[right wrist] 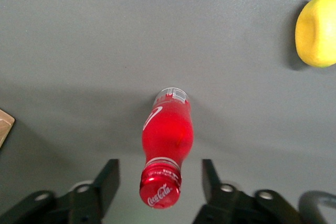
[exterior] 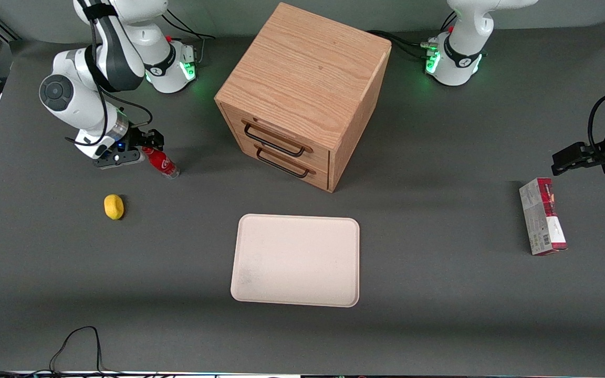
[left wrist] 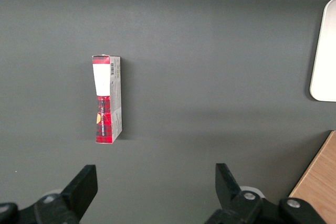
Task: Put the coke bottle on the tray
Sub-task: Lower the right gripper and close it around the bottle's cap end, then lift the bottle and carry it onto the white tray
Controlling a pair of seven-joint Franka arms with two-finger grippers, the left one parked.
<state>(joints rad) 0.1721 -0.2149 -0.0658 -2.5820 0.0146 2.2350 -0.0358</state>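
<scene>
two spread fingers [right wrist: 107, 179] of the gripper [right wrist: 159, 182] are seen flanking the capped neck of the coke bottle [right wrist: 167, 142], not clamped. the tray [exterior: 296, 260] is seen nearer the front camera, well apart.

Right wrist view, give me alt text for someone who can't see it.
A small red coke bottle stands on the dark grey table, its cap between the open fingers of the robot's hand, which is not touching it. A yellow lemon lies on the table farther off.
</scene>
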